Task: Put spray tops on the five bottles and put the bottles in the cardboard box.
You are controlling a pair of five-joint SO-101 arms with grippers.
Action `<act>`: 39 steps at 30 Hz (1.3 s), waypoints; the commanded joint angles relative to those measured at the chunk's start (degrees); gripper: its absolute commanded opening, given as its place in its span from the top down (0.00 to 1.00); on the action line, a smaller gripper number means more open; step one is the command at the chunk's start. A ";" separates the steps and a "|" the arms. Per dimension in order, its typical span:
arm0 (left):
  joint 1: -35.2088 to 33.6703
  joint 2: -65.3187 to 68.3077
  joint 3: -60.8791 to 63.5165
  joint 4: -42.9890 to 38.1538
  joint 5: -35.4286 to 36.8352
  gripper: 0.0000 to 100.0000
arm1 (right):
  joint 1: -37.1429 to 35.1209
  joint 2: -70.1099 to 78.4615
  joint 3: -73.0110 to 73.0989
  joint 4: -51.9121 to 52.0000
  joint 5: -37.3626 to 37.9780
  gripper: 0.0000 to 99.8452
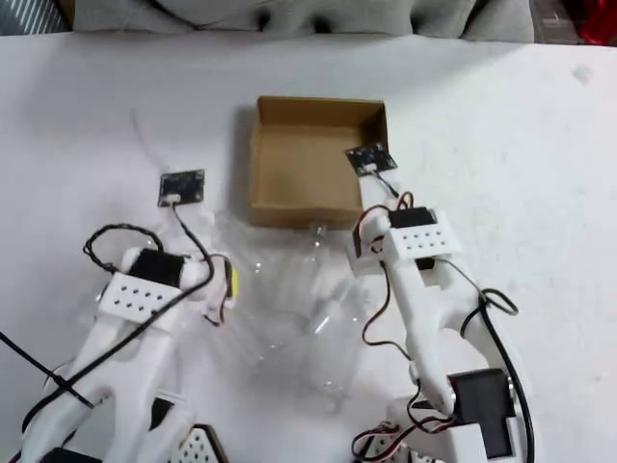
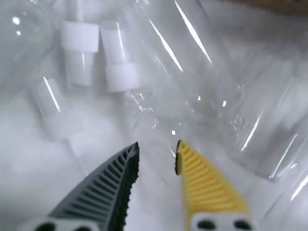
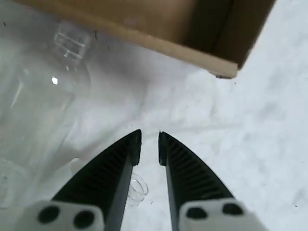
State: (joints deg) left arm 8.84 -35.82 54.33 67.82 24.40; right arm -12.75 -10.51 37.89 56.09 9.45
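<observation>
I judge capping hasn't begun: no bottle is in the cardboard box (image 1: pixel 299 214) at mid-tabletop, and the clear bottles (image 2: pixel 202 82) lie heaped before its near wall. My left end effector (image 2: pixel 156 144) hangs narrowly parted and empty near two spray tops (image 2: pixel 79 41). The right end effector (image 3: pixel 149 135) is likewise narrow and empty. Next, I should pinch one top.

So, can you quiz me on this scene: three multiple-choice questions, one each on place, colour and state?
1. Where is the cardboard box?
A. Beyond the clear bottles, away from the arms.
B. Between the arm bases.
C. On an arm.
2. The left end effector is coloured:
A. all black.
B. red and white.
C. grey and yellow.
3. The box is:
A. full of bottles.
B. empty.
C. taped shut.
Answers: 1 A, the high view shows it past the bottles; 2 C, one finger of each colour; 3 B, its inside is bare cardboard.
</observation>
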 commanded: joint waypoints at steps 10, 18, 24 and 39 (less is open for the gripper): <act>-0.40 -0.40 7.30 -6.51 5.63 0.76 | 0.57 -0.22 -2.29 -0.57 2.99 0.97; 0.22 -0.04 10.64 -6.51 4.31 0.72 | 0.57 -0.22 -2.20 -0.66 2.99 0.97; 0.22 0.04 10.81 -6.42 3.69 0.73 | 0.57 -0.22 -2.20 -0.57 3.16 0.97; 6.46 0.04 13.89 -8.18 3.60 0.73 | 0.40 -0.22 -2.11 -0.31 3.52 0.97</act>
State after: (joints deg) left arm 14.46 -35.91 68.22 60.70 28.53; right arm -12.75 -10.51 37.89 56.09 12.18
